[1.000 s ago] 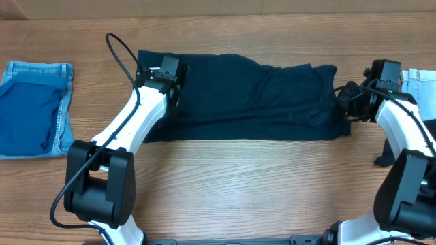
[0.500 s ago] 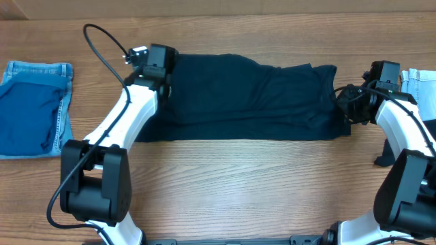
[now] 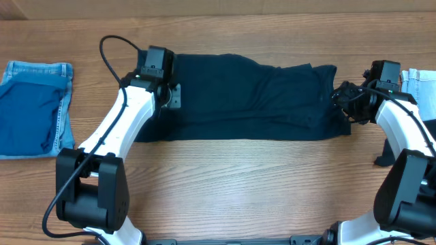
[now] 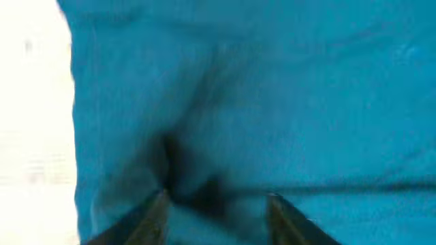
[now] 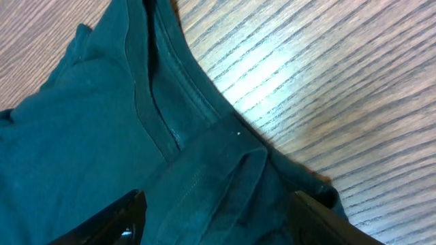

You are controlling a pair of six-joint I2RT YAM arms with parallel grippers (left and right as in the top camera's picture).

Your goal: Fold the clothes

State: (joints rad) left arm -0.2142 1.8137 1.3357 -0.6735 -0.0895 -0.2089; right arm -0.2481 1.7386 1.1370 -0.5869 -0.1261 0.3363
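A dark navy garment [image 3: 252, 95] lies folded into a long band across the middle of the table. My left gripper [image 3: 172, 95] hovers over its left end. In the left wrist view this gripper [image 4: 218, 214] is open, its fingers [image 4: 153, 218] spread over rumpled cloth [image 4: 259, 102]. My right gripper [image 3: 344, 102] sits at the garment's right end. In the right wrist view it [image 5: 221, 218] is open wide above a folded, seamed edge of the garment [image 5: 204, 177], holding nothing.
Blue denim shorts [image 3: 34, 109] lie flat at the table's left edge. A pale denim piece [image 3: 419, 85] shows at the right edge, behind the right arm. Bare wood [image 3: 238, 184] runs along the front of the table.
Both grippers have gone from shut to open, letting go of the dark garment. The left wrist swung slightly back and then right over the left end. The right arm barely moved.
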